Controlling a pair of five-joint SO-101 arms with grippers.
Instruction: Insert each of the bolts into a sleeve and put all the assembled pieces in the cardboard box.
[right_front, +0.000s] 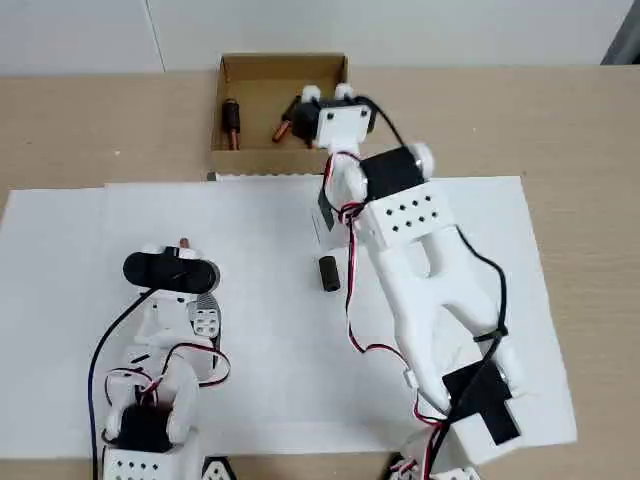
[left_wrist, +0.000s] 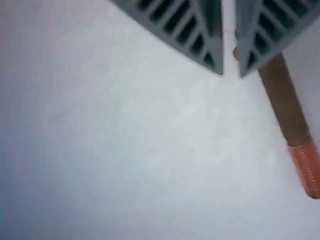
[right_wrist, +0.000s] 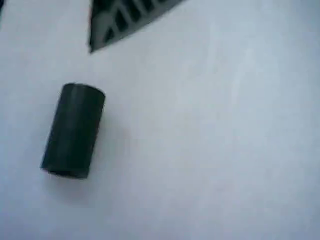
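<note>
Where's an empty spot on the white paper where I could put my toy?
Free: the white paper left of the left arm, and the strip between the left arm and the sleeve. Crowded: around the sleeve beside the right arm, and inside the cardboard box.

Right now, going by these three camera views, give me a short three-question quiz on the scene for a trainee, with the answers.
1. True or false: the black sleeve lies inside the cardboard box.
2. Which thing is at the left gripper? A: a copper-coloured bolt. B: a black sleeve. C: a screwdriver.
3. Fill in the gap: the black sleeve lies on its ____ on the white paper.
Key: 1 false, it is on the white paper, outside the cardboard box; 2 A; 3 side.
</note>
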